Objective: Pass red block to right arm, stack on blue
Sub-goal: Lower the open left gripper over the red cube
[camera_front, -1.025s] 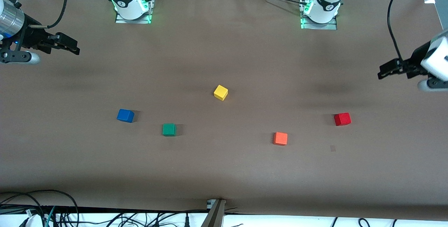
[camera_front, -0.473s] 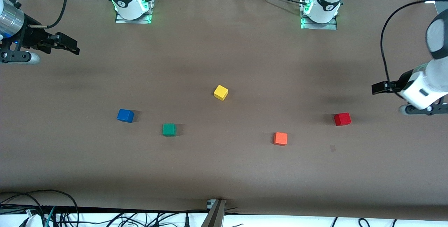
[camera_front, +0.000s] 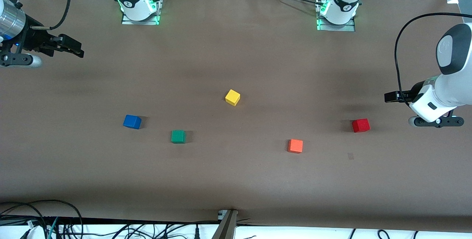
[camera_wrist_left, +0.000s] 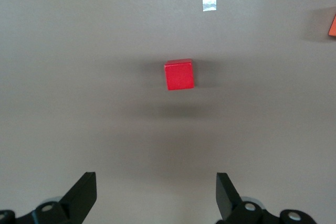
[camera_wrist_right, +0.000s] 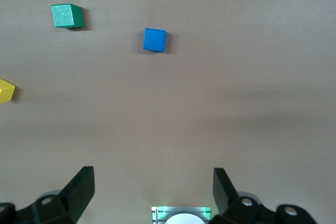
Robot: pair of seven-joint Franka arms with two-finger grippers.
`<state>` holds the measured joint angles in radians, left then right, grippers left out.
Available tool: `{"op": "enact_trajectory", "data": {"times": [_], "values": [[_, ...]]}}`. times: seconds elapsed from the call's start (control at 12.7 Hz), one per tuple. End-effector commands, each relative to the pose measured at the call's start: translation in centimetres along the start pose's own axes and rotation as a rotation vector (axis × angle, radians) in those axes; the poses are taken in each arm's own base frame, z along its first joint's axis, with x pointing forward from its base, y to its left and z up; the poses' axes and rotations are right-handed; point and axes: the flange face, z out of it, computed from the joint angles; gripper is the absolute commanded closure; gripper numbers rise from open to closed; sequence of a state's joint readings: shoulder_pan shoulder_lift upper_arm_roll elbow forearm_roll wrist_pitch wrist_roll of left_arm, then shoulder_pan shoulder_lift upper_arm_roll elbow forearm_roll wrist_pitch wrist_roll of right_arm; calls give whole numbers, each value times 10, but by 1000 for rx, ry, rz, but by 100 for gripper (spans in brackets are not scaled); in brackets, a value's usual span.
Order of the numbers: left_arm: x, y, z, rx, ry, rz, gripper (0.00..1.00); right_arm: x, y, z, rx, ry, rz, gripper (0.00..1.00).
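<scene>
The red block [camera_front: 360,125] sits on the brown table toward the left arm's end; it also shows in the left wrist view [camera_wrist_left: 179,75]. My left gripper [camera_front: 391,97] is open and empty, in the air over bare table beside the red block, apart from it; its jaws [camera_wrist_left: 155,182] stand wide. The blue cube [camera_front: 132,121] sits toward the right arm's end and shows in the right wrist view [camera_wrist_right: 155,40]. My right gripper [camera_front: 70,47] is open and empty [camera_wrist_right: 153,177], waiting over the table's edge at the right arm's end.
A green cube [camera_front: 178,136] lies beside the blue one. A yellow cube [camera_front: 232,97] is near the table's middle. An orange cube [camera_front: 295,146] lies beside the red block, nearer the front camera. A small tape patch [camera_front: 350,156] marks the table.
The left arm has swung its wrist down and moved its gripper toward the red block. The right arm and all cubes have not moved.
</scene>
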<state>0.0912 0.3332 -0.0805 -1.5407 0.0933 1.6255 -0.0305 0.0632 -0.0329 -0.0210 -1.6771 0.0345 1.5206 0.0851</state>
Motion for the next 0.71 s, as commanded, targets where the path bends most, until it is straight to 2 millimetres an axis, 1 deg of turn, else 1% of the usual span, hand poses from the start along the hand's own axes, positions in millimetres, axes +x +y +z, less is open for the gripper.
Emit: {"op": "enact_trajectory", "data": {"times": [0.0,0.08,0.16,0.24,0.32,0.39,0.47,0.55,0.63], "values": [[7,-3,36,-49,-23,-5,0,-1,0,-5,10,-5,19,0],[10,-2,52,-49,-12,-22,0,-1,1,-5,10,-6,19,0],[14,-1,73,-53,6,-53,0,-1,0,-5,10,-6,17,0],[16,-2,98,-55,41,-63,0,-1,0,-5,10,-5,19,0],[17,-13,126,-63,87,-81,0,-1,0,-5,10,-5,17,0],[18,-17,153,-70,136,-87,0,-1,2,-5,10,-6,20,0],[21,-15,173,-74,167,-87,0,-1,2,-4,10,-7,19,0],[27,-14,188,-78,173,-87,0,-1,2,-4,10,-8,20,0],[31,-13,196,-81,181,-95,0,-1,2,-5,10,-5,20,0]]}}
